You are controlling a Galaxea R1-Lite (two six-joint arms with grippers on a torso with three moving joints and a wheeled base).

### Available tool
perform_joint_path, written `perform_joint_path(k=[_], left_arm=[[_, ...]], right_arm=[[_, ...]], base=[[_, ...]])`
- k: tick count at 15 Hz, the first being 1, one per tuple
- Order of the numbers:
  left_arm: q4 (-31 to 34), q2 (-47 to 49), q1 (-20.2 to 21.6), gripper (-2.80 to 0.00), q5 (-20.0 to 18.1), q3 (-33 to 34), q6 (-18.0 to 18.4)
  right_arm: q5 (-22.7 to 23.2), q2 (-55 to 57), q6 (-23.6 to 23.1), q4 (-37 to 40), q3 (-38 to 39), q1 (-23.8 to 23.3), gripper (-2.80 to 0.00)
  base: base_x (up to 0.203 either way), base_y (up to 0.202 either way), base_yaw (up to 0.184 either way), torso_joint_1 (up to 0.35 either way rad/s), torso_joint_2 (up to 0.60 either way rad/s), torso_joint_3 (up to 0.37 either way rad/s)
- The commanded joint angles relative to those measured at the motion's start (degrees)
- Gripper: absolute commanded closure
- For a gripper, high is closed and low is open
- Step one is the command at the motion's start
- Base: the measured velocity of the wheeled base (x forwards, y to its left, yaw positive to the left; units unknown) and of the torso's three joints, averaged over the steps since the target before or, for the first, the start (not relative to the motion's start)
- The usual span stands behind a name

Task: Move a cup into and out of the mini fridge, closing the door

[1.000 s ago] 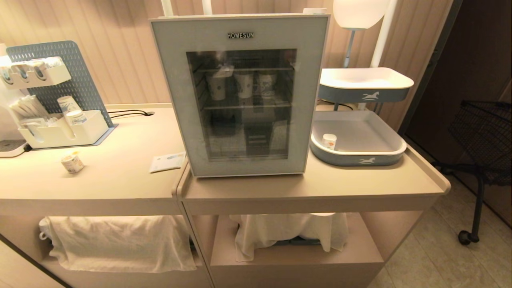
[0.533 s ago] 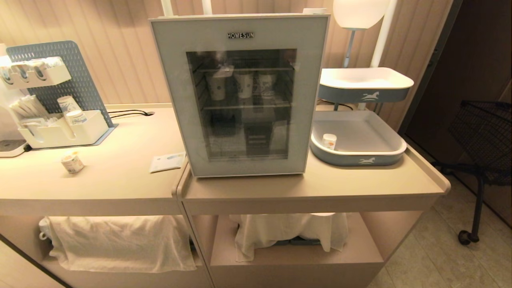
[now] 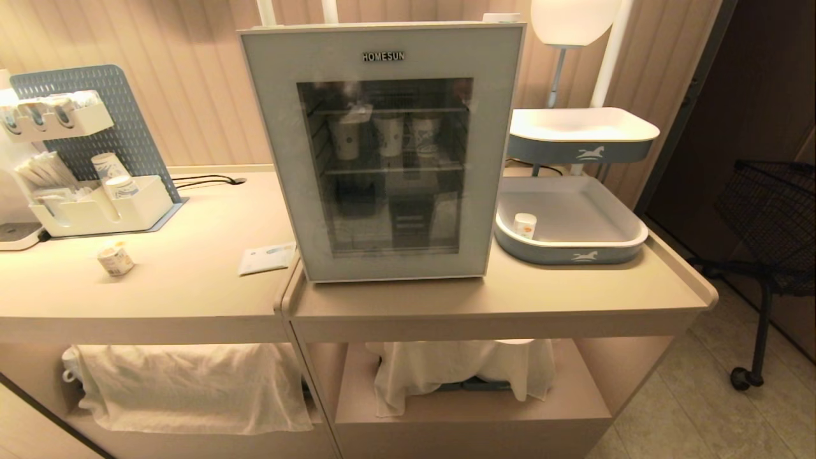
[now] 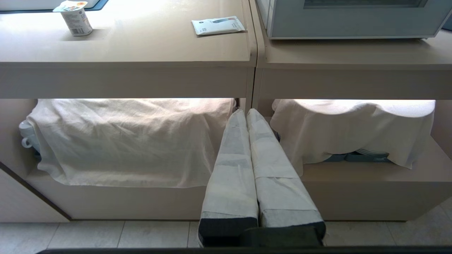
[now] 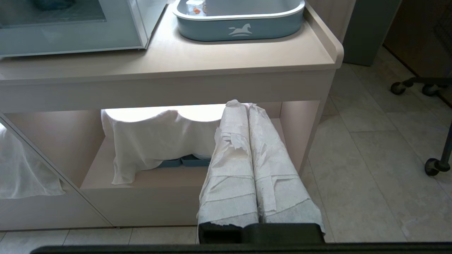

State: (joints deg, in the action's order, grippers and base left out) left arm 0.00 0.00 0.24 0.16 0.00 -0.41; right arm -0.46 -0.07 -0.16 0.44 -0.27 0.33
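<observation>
On the beige counter (image 3: 191, 287) sit the cup (image 3: 115, 260) and closed mini fridge (image 3: 382, 153); both end effectors pressed together.

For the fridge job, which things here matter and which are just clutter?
Part of the job:
- yogurt cup, on the left counter
- mini fridge
- its door, shut

Just lying about:
- paper packet
- tray holding a small white cup
- paper cups inside the fridge
- organiser
</observation>
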Motion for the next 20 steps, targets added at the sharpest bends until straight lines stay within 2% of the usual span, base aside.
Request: perform_joint_path(k=[1,20], left_arm=[[0.0,0.0,0.0,0.00,0.0,0.1,0.0],[0.0,0.0,0.0,0.00,0.0,0.1,0.0]], right_arm=[[0.0,0.1,0.0,0.0,0.0,0.0,0.00],[0.0,0.1,0.0,0.0,0.0,0.0,0.00]], base=[[0.000,0.000,0.000,0.000,0.00,0.000],[0.000,0.000,0.000,0.000,0.00,0.000]])
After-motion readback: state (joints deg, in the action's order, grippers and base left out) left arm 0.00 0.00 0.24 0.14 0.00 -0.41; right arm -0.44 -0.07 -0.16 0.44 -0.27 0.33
